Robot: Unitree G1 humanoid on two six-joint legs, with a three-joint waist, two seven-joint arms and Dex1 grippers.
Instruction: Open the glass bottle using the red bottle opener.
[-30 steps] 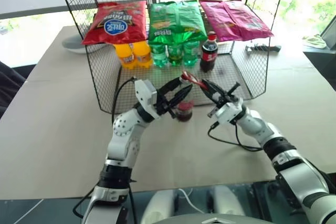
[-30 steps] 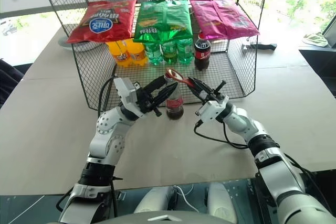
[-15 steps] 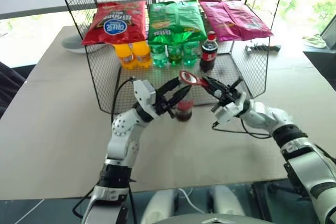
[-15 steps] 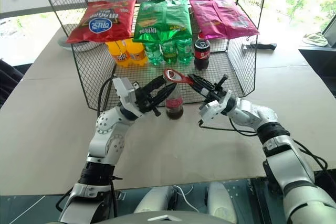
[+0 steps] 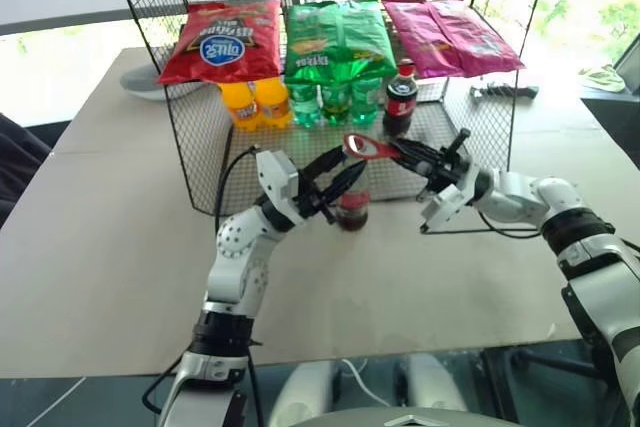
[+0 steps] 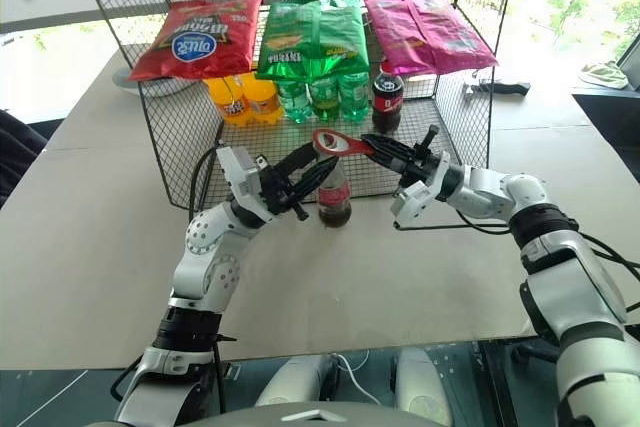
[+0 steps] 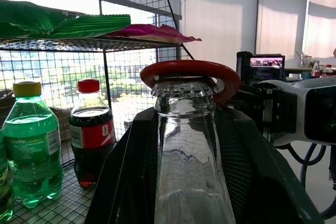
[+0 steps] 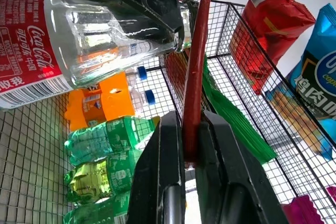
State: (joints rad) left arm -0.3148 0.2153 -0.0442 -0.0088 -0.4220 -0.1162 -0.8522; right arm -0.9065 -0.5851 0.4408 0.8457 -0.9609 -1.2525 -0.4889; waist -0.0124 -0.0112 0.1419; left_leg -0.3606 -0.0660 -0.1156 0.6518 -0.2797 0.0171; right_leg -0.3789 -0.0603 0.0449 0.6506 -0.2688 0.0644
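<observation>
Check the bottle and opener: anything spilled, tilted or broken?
Nothing stands out. The glass bottle stands upright in the left gripper, crown cap on, no spill on the table. The red bottle opener, in the right gripper, rings the cap.

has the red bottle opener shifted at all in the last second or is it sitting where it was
Yes. The red bottle opener, held in the right pincer, has risen slightly and levelled out over the glass bottle, judged against the wire rack.
</observation>
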